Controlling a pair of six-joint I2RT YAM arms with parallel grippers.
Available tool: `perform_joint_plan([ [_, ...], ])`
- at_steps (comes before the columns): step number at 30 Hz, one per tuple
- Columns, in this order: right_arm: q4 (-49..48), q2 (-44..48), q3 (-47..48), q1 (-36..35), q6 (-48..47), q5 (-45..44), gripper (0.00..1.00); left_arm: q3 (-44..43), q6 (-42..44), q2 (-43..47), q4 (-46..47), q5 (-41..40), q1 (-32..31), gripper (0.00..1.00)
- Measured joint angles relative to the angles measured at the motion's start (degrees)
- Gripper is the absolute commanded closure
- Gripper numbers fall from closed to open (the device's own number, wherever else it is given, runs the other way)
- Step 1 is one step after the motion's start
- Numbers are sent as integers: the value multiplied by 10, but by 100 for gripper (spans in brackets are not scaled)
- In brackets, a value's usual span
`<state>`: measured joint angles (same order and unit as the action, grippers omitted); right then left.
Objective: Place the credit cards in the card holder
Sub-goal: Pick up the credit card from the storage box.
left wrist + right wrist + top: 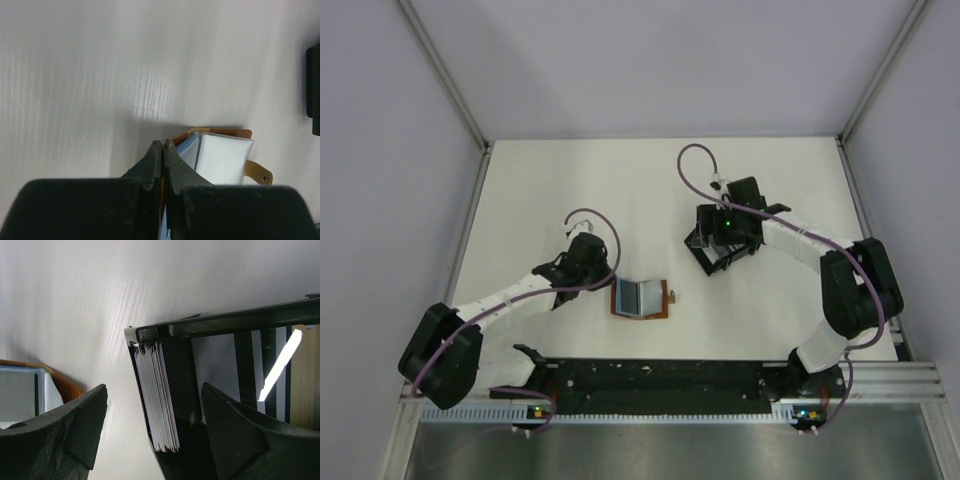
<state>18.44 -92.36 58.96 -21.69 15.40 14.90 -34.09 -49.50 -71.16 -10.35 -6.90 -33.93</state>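
credit cards: a tight stack of pale ones (157,400) is standing on edge in the corner of the black slotted box (225,325), centre of the right wrist view. one more white card (280,365) is leaning aslant in a slot at the right, with a tan one (302,375) beside it at the frame edge. two are already sitting in the card holder (640,298): a white card (222,160) and a blue card (187,150) just left of it, lower right of the left wrist view.

card holder is lying open and flat on the table (570,190), lower centre of the top view, its closing tab (260,175) sticking out at the right.

left claw (164,147): fingers pressed together, a sliver of brown leather showing between them, so i am pinching the holder's left edge. judgement: i am pinning it so it is not sliding or folding shut while cards are going in.

right claw (152,390): fingers spread wide, straddling the box corner with the stack between them, not touching it as far as i can see. judgement: i am lining up to draw the next card. the stack is packed tight, so taking just one is looking like the hard part.

box is sitting apart from the holder, to its upper right in the top view.
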Motion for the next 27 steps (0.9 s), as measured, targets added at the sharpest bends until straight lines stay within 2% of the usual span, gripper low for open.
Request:
perform_joint_plan([
  [9, -5, -43, 16, 0, -16, 51, 26, -3, 3, -12, 1, 0, 0, 100],
  [23, -4, -39, 16, 1, -17, 86, 40, -4, 4, -19, 5, 3, 0, 100],
  [27, -4, -36, 16, 1, -17, 88, 48, -4, 4, -19, 5, 3, 0, 100],
])
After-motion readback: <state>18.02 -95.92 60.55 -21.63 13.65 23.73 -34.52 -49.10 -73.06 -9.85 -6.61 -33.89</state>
